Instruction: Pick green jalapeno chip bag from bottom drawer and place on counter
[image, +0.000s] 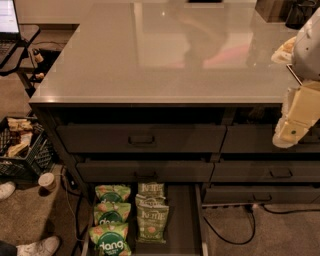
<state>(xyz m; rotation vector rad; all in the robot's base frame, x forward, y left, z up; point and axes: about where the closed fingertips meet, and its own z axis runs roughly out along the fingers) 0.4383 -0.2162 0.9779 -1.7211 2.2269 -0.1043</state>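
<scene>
Counter (165, 55) filled the far half of the view, glossy pale grey, on dark cabinets. Gripper (294, 122) hung at the right edge, off the counter's near right corner and in front of the top right drawer front (250, 139), well above and to the right of the open drawer. It was open, and nothing seen in its grasp. Bottom drawer (183, 220) was pulled out toward the near edge, left of centre, with its right strip of floor bare. Chip bag (153, 225), olive with a pale Kettle band, lay flat in the drawer's middle column, nearest of that column. A second Kettle bag (151, 189) lay just beyond it, the two overlapping or touching, exact edge unclear. Left column held three dang bags (110, 214), brighter green with white lettering, in a row from far to near, just beside the Kettle bags. The two drawers above on the left were shut. Left of the cabinets were a black crate (22, 150) on the floor, a cup (47, 180) near it, and white shoes (42, 246) at the near left. A black cable (235, 239) ran on the carpet at the right.
</scene>
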